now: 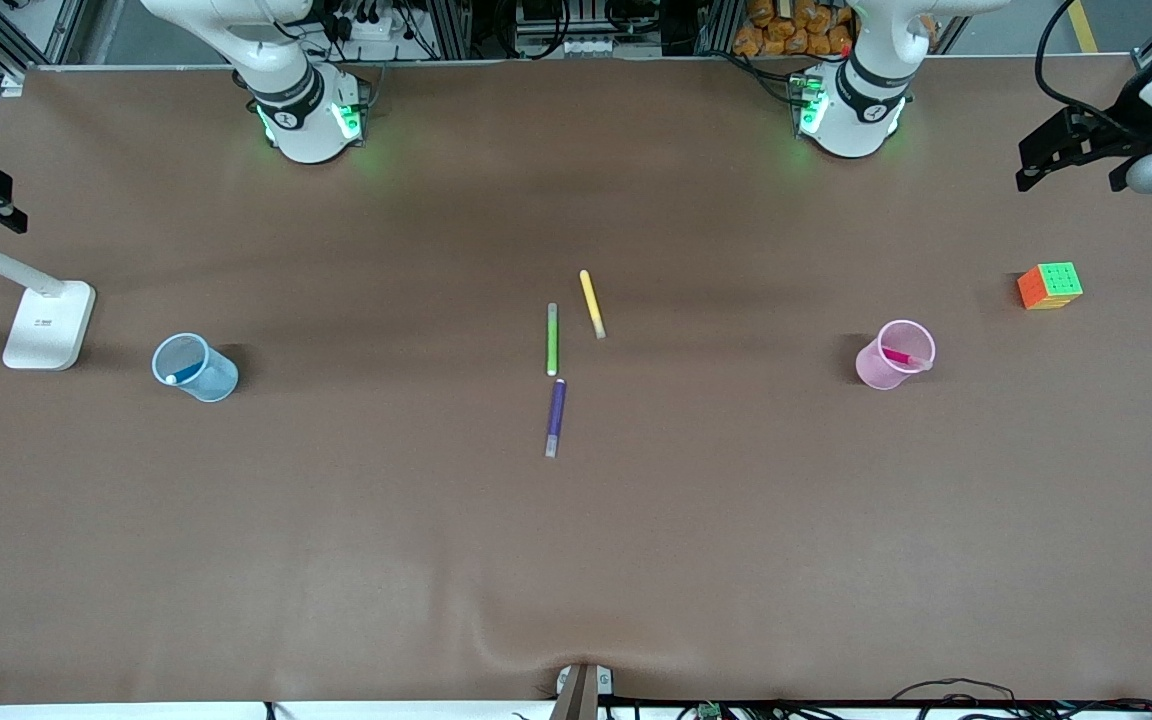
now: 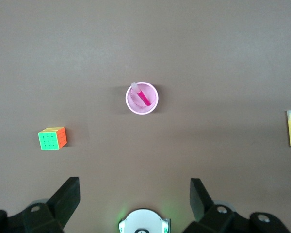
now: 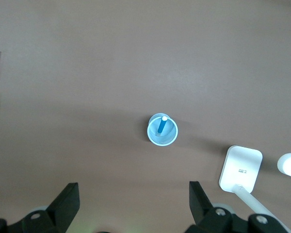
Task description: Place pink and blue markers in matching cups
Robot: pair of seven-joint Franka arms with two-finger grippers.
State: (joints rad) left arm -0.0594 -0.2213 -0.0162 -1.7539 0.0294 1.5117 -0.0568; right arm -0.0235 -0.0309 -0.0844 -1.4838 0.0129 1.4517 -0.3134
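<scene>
**Markers seated in matching cups; both grippers high and empty**

Table [image 1: 576, 560] state: I see the pink cup [image 1: 894, 356] at the left arm's end with the pink marker [image 1: 904, 357] leaning inside it. The blue cup [image 1: 194, 368] at the right arm's end contains the blue marker [image 1: 186, 373], also tilted.

Left gripper [image 2: 135, 194]: directly over the pink cup, fingers spread wide, holding nothing. Right gripper [image 3: 134, 196]: over the blue cup, equally wide, empty.

I judge no grasp remains.
</scene>
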